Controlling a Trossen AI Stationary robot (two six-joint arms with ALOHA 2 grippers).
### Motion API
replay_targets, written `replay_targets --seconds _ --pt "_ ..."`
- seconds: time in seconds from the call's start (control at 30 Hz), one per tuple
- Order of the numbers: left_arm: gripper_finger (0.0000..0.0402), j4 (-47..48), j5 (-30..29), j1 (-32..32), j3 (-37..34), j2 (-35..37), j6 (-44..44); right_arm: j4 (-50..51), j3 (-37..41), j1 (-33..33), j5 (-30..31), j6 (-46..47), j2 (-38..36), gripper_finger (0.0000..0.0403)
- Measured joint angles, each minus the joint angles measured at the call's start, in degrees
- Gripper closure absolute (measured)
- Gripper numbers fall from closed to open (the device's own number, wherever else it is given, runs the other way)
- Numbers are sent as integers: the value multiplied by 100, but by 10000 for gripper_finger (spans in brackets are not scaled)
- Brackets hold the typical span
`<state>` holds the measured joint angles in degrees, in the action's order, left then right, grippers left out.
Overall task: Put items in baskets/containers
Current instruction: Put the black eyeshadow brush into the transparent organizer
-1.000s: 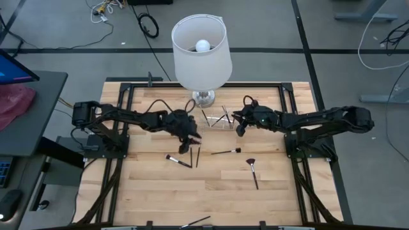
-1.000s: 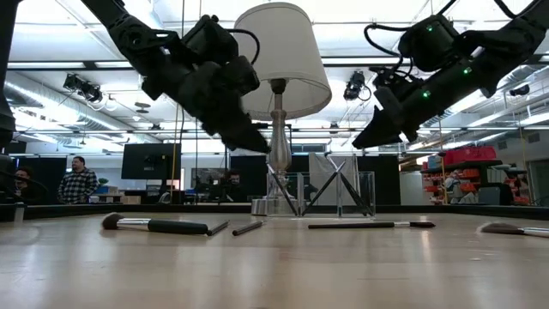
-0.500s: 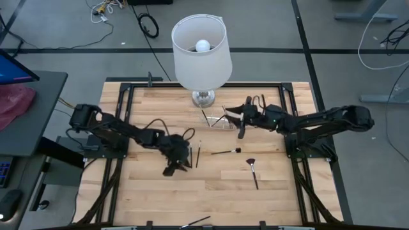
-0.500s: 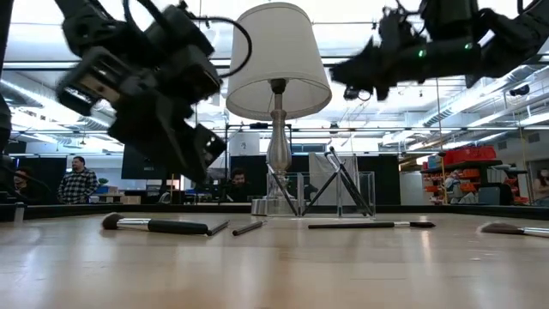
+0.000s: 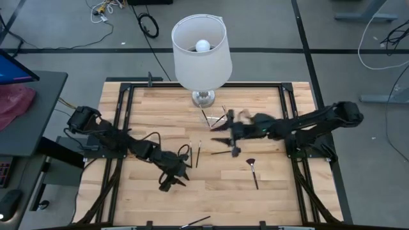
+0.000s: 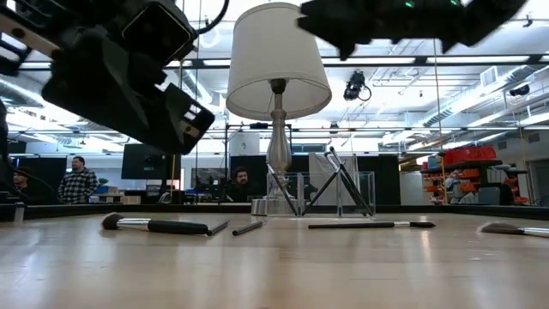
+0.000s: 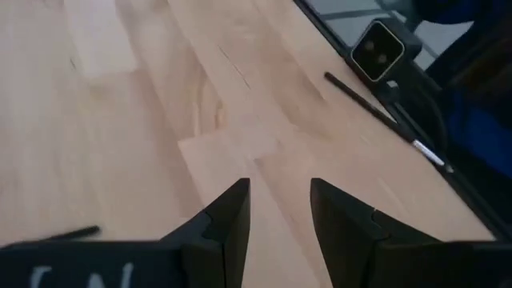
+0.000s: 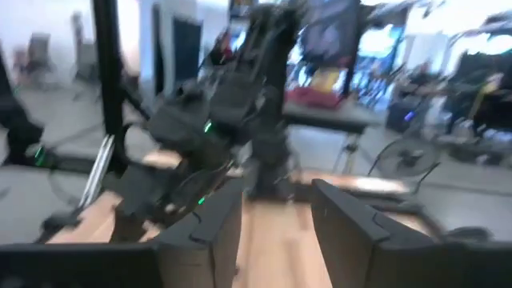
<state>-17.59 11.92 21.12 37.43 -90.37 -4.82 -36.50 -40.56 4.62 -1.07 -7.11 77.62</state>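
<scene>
You have some brushes in the box, several loose on desk — both pincers gape empty.

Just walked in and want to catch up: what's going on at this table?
Two robot arms are putting makeup brushes into a small clear box beside the lamp. Several brushes already lean inside it. The left claw is open and empty low over the wood. The right claw is open near the box. A fan brush still lies loose.
</scene>
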Motion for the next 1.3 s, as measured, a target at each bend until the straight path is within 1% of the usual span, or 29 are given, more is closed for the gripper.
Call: replay_targets --seconds 0.07,0.17,0.23,0.33,0.43,0.57,0.67,0.73,0.77,0.83,0.93,1.03,1.1,1.17,1.23,1.3 --pt "267 26 -15 130 0 0 -259 595 -451 163 -138 -91 393 252" --pt "267 27 37 403 0 15 -492 1388 -1039 430 -834 -134 968 257" --pt "267 86 49 602 -7 128 -575 1511 -1267 692 -1238 88 1361 261" --pt "267 106 -152 904 -4 327 -744 1440 -1419 1151 -1294 214 2017 267" --pt "267 63 -679 1267 -4 497 -786 1073 -1480 1556 -1295 226 2665 270" --pt "267 91 -1392 1780 -2 529 -810 35 -1497 1930 -1303 560 3387 270" --pt "267 97 -2019 2047 -2 531 -803 -691 -1497 2062 -1297 747 3841 270" --pt "267 71 -2368 2123 -2 531 -731 -986 -1536 2081 -1305 952 4077 267" --pt "267 54 -2511 2135 -2 531 -696 -975 -1619 2080 -1303 1135 4197 264" --pt "267 25 -2673 2140 -2 531 -701 -789 -1819 2075 -1299 1404 4405 253" --pt "267 -1 -2772 2109 -2 531 -891 -325 -2239 2087 -1451 1456 4704 234" --pt "267 -132 -2801 2105 -2 530 -1137 314 -2636 2179 -1651 1239 4855 217" --pt "267 -344 -2834 2116 0 499 -1245 723 -2795 2256 -1653 950 4865 211" --pt "267 -436 -2903 2129 -2 493 -1256 927 -2869 2338 -1639 668 4865 209" --pt "267 -611 -3031 2138 -2 490 -1261 935 -2919 2416 -1451 477 4868 210" --pt "267 -752 -3201 2138 -2 490 -1254 938 -2929 2491 -994 283 4865 211"
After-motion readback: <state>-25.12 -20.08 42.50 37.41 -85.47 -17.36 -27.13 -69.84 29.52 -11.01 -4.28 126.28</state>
